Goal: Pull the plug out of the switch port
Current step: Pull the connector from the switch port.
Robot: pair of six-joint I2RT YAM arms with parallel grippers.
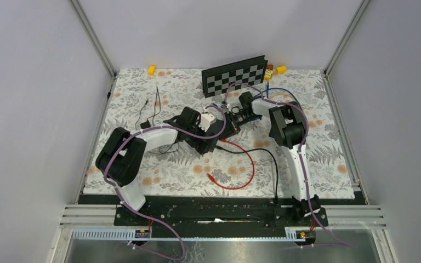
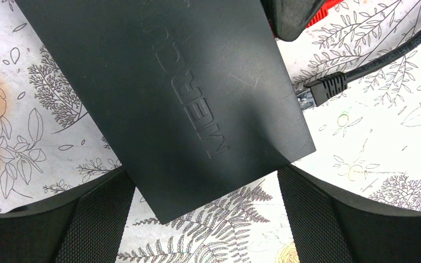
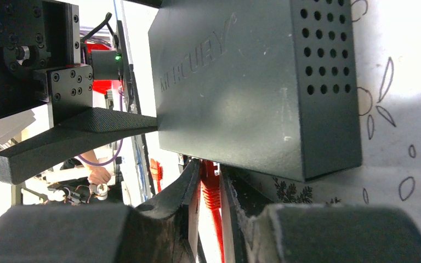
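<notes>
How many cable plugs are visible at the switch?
2. A black plug sits in a port of the switch; a red plug sits at its port between the right gripper fingers. Others may be hidden.

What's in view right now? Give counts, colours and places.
switch: 1, black, mid-table between the arms
red plug: 1, red, seated in the switch port
red cable: 1, red, looped over the near cloth
black plug: 1, black, seated in a switch port
black cable: 1, black, near centre-right
blue cable: 1, blue, far right
thin leads: count unclear, black, far left
checkerboard: 1, black and white, far edge
yellow blocks: at least 2, yellow, far corners
cloth: 1, floral, covers the table
left fingers: 2, black, against both sides of the switch
right fingers: 2, black, closed on the red plug
</notes>
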